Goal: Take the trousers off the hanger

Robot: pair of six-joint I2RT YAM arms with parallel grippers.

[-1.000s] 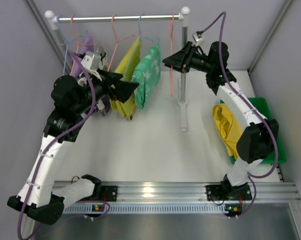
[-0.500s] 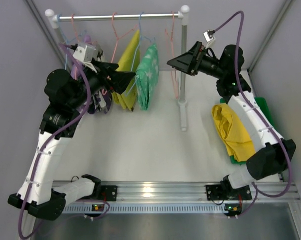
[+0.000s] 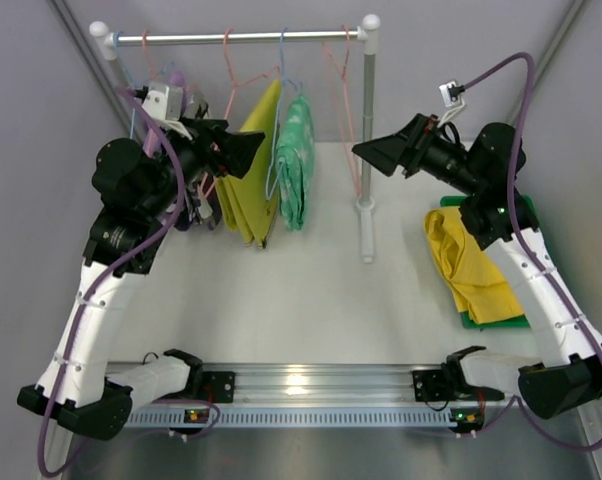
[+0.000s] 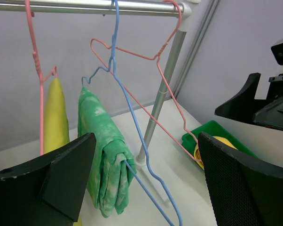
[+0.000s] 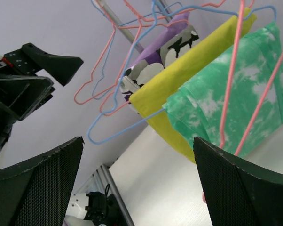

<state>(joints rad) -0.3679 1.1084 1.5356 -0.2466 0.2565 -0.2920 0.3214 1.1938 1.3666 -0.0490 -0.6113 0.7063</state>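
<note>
The mint green trousers [image 3: 296,160] hang folded over a blue hanger [image 4: 132,108] on the rail; they also show in the left wrist view [image 4: 104,160] and the right wrist view [image 5: 231,89]. The olive-yellow trousers [image 3: 251,170] hang beside them on a pink hanger [image 4: 38,94]. The bright yellow trousers [image 3: 469,260] lie over the green bin [image 3: 526,215] at the right. My left gripper [image 3: 256,145] is open and empty, just left of the olive-yellow trousers. My right gripper [image 3: 361,150] is open and empty, right of the rail post.
The lilac garment [image 5: 179,21] and the camouflage garment [image 5: 165,52] hang at the rail's left end. An empty pink hanger [image 4: 169,94] hangs near the upright post [image 3: 367,150]. Grey walls close in on both sides.
My right arm has drawn back to the right, away from the rail. My left gripper has lifted and pulled back a little. The hanging trousers have swung slightly.
</note>
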